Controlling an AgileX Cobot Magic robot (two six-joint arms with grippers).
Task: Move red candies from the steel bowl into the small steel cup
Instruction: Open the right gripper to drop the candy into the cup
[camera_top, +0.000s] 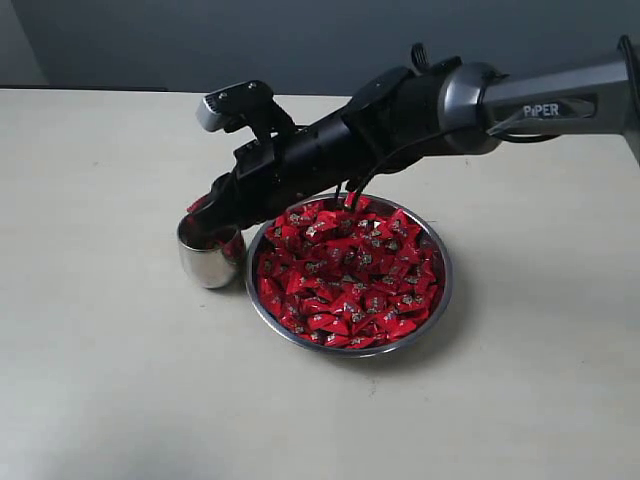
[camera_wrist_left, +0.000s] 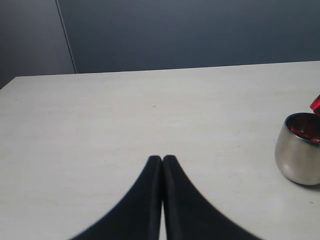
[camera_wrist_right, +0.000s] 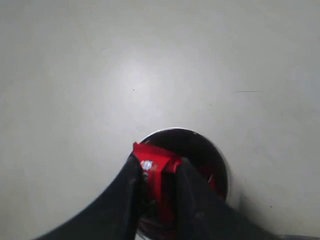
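While my right arm reaches over the wide, shallow shiny steel bowl (camera_top: 447, 290), heaped with small red-wrapped candies (camera_top: 350, 285), my right pincer (camera_top: 203, 214) hangs just above the small rounded polished steel cup (camera_top: 206, 266) beside it.

From the left wrist, my left pincer (camera_wrist_left: 162, 160) is closed, tips touching, well apart from the cup (camera_wrist_left: 295, 152).

From the right wrist, my right pincer (camera_wrist_right: 158, 164) grips one red candy (camera_wrist_right: 150, 155) over the cup's mouth (camera_wrist_right: 200, 145).
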